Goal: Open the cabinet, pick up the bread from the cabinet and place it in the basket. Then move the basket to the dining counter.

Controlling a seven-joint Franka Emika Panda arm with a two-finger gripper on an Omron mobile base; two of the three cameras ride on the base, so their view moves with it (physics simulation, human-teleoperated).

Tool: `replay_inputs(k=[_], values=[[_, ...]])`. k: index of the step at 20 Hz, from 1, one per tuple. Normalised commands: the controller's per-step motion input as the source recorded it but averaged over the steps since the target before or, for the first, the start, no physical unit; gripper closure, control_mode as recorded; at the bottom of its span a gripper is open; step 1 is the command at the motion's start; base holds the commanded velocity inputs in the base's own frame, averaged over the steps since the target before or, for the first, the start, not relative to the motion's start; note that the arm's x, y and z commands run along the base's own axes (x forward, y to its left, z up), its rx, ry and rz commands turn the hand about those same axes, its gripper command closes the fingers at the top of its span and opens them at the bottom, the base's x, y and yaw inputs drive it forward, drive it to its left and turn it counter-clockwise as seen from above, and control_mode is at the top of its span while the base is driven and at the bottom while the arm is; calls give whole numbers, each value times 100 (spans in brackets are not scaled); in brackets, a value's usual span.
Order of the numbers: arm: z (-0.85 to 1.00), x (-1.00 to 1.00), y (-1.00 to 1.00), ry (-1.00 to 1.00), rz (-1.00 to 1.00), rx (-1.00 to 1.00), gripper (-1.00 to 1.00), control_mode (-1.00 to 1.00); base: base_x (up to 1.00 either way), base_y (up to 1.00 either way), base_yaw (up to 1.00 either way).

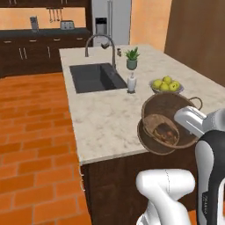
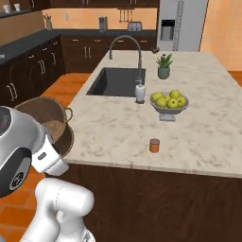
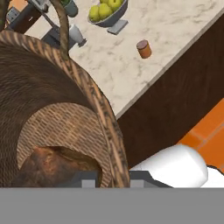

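Observation:
The brown woven basket (image 1: 163, 115) hangs tilted in the air at the near edge of the dining counter (image 1: 105, 118), its mouth turned toward the base cameras. In it lies the bread (image 1: 165, 132), a brown lump low against the wall, also close up as bread (image 3: 48, 164). My gripper (image 3: 114, 180) is shut on the basket's rim (image 3: 107, 127), one finger on each side. From the right, the basket (image 2: 45, 109) sits left of the dining counter (image 2: 118, 134), partly behind my arm. The cabinet is along the back wall.
On the counter stand a grey fruit bowl (image 2: 169, 101), a small orange-brown jar (image 2: 154, 145), a soap dispenser (image 2: 140, 92), a potted plant (image 2: 164, 66) and the black sink (image 2: 118, 81) with an arched tap. Orange tiled floor (image 1: 35, 145) lies to the left.

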Motion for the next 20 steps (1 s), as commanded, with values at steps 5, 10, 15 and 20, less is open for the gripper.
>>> replay_inputs(k=[5, 10, 15, 20], values=[[0, 0, 0, 0, 0, 0, 100, 100, 16, -100, 21], [0, 0, 0, 0, 0, 0, 100, 100, 27, -100, 14], [0, 0, 0, 0, 0, 0, 100, 100, 57, -91, 4], [0, 0, 0, 0, 0, 0, 100, 100, 69, -45, 2]])
